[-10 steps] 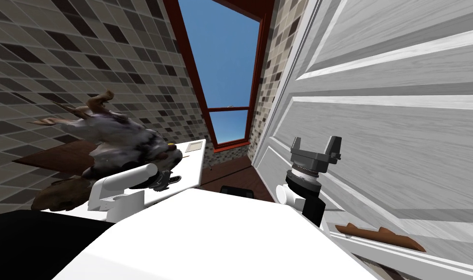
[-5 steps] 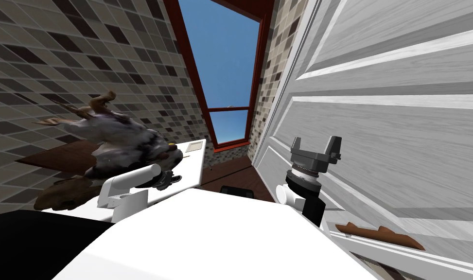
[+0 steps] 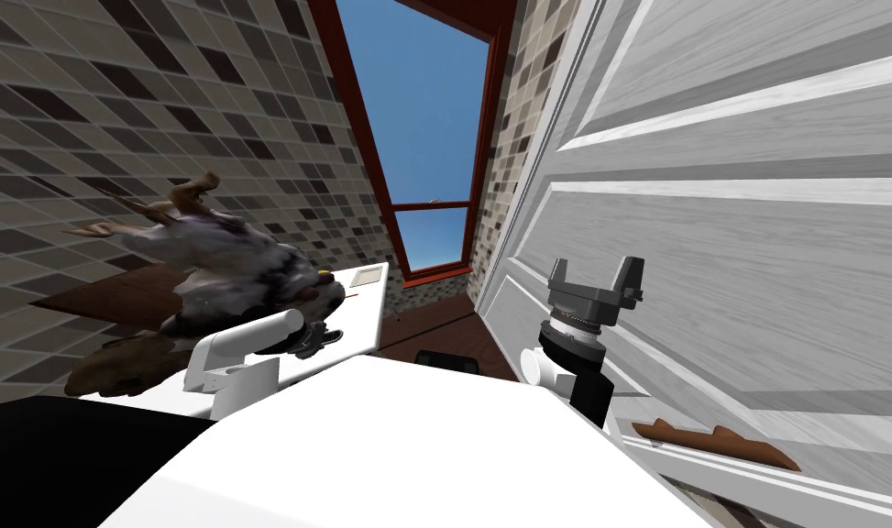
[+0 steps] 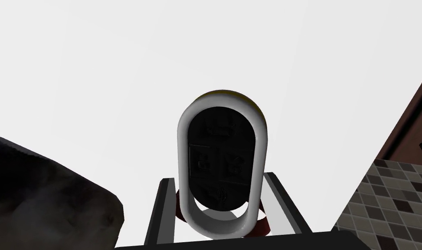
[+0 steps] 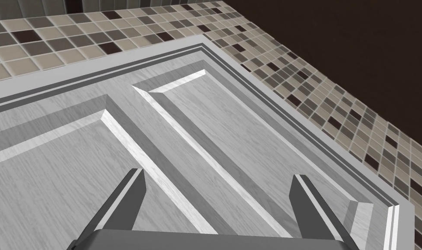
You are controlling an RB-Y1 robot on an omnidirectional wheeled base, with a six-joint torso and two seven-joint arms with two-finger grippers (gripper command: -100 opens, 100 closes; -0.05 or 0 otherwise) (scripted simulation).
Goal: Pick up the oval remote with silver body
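A flat white table stands ahead and to my left. The left gripper reaches over the table's near part. Its two thin fingers are clenched on the sides of the oval remote with a silver-grey rim and a black button face. They clasp it at the end nearest the gripper's dark body. The remote lies lengthwise along the gripper, and its far end shows a thin yellow edge against the white tabletop. Beneath the held end a dark red curved piece peeks out on both sides; I cannot tell what it is. I also cannot tell whether the remote rests on the table or hangs just above it.

A large mottled grey and brown lumpy object sits on the table's left part, close beside the left gripper. A tan rectangular pad lies flat at the table's far end.

Well to the right of the table, the right gripper is raised with its fingers spread wide and nothing between them. It faces a pale grey wood-grained panelled door.
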